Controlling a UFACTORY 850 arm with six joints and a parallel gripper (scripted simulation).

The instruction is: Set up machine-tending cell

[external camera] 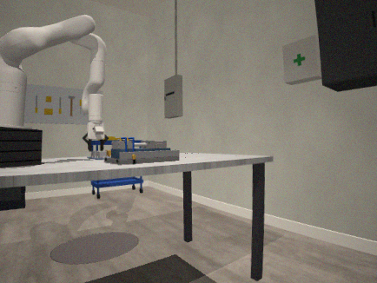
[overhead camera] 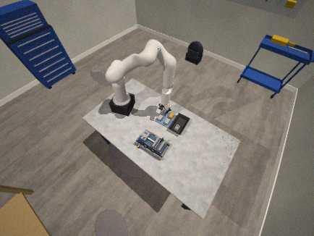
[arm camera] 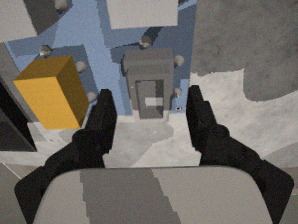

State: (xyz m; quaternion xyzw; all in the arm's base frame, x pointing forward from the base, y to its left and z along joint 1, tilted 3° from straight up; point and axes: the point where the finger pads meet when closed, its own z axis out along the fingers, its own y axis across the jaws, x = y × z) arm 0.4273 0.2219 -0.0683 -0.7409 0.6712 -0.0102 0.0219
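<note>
My gripper (arm camera: pixel 150 100) is open and empty, hanging just above the near edge of the blue infeed plate (arm camera: pixel 113 43). Between and just beyond my fingertips a dark grey block with a pocket in its top (arm camera: pixel 152 83) lies flat on the plate. A brass blank (arm camera: pixel 49 91) sits to its left. In the top view my gripper (overhead camera: pixel 163 108) is over the plate (overhead camera: pixel 165 119). The vise (overhead camera: pixel 153 142) stands apart toward the table's front, its opening too small to read.
The black outfeed tray (overhead camera: pixel 179 123) lies right beside the infeed plate and holds one grey part (overhead camera: pixel 176 127). Small pins stand on the plate around the blocks. The arm's base (overhead camera: pixel 121 105) is at the table's back left corner.
</note>
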